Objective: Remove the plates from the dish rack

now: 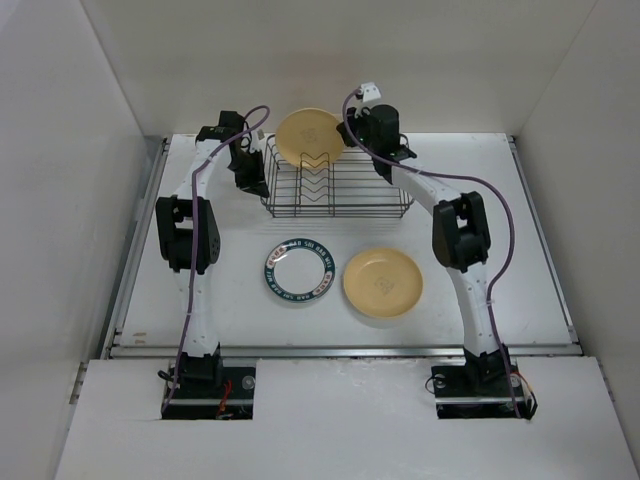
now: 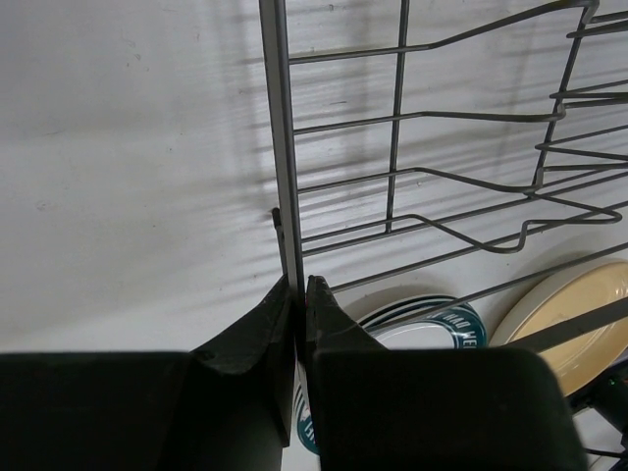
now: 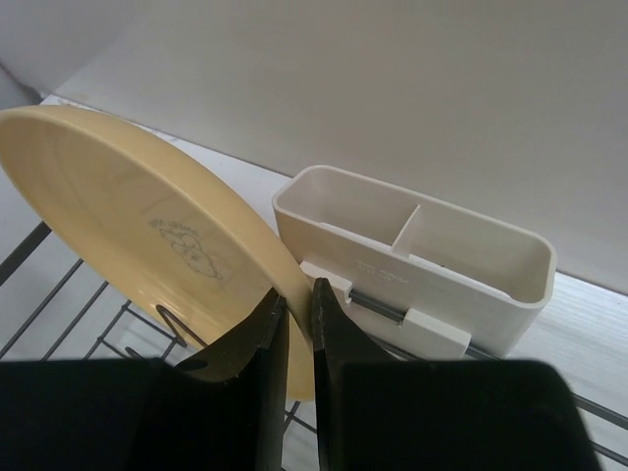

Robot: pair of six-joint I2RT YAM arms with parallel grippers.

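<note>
Pinching the rim of the upright yellow plate (image 3: 147,216), the right gripper (image 3: 294,294) should lift straight up until it clears the divider wires at the dish rack's (image 1: 338,212) twelve o'clock end. The left gripper (image 2: 297,287) clamps the rack's nine o'clock rim wire, probably bracing it. A teal-rimmed plate (image 1: 298,271) and a second yellow plate (image 1: 382,282) lie at six o'clock.

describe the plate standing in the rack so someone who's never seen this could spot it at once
Find the black wire dish rack at the back middle of the table. One yellow plate stands on edge at its far end, pinched at the rim by the right gripper. The other yellow plate and the teal-rimmed plate lie flat in front of the rack.
</note>
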